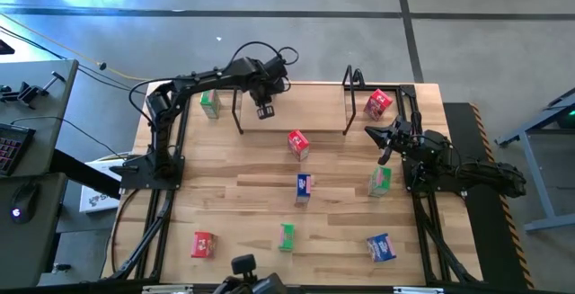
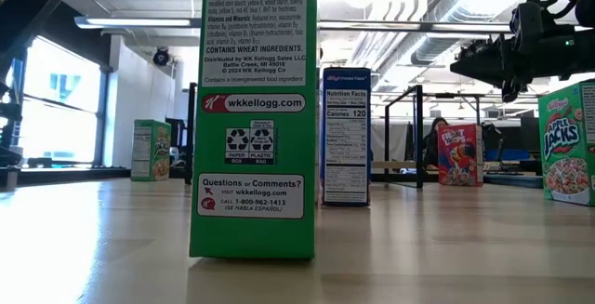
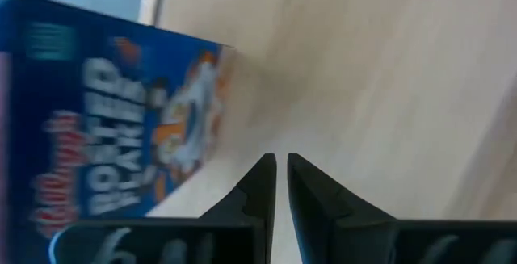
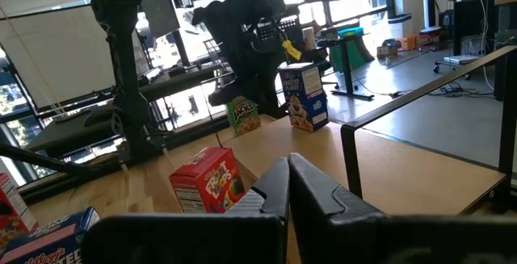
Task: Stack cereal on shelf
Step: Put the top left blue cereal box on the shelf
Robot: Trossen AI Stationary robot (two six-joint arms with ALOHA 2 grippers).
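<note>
**Cereal on the shelf, left claw shut beside it**

A blue cereal box (image 4: 303, 94) stands upright on the shelf (image 1: 314, 110), and your left claw (image 3: 280, 161) hangs just beside it. Its fingers are pinched together with nothing between them. The box front is blurred in the left wrist view but looks like Frosted Flakes.

For the next pick, the nearest loose one is the red box (image 1: 298, 143). It stands on the counter (image 1: 234, 204) just on the near side of the shelf, slightly right of your left claw. It stands on end, so its long axis is vertical, and its footprint is turned a little off square. Your left claw is closer to it than your right claw (image 4: 288, 161), which waits clenched and empty at the right edge.

Readable print:
- The near green box (image 2: 253, 109) shows "wkkellogg.com", "Questions or Comments?" and "CONTAINS WHEAT INGREDIENTS".
- The second blue box (image 2: 346, 137) shows "Nutrition Facts".
- Farther off, the Froot Loops box (image 2: 458, 153) and the Apple Jacks box (image 2: 565, 141) show their brands.
</note>
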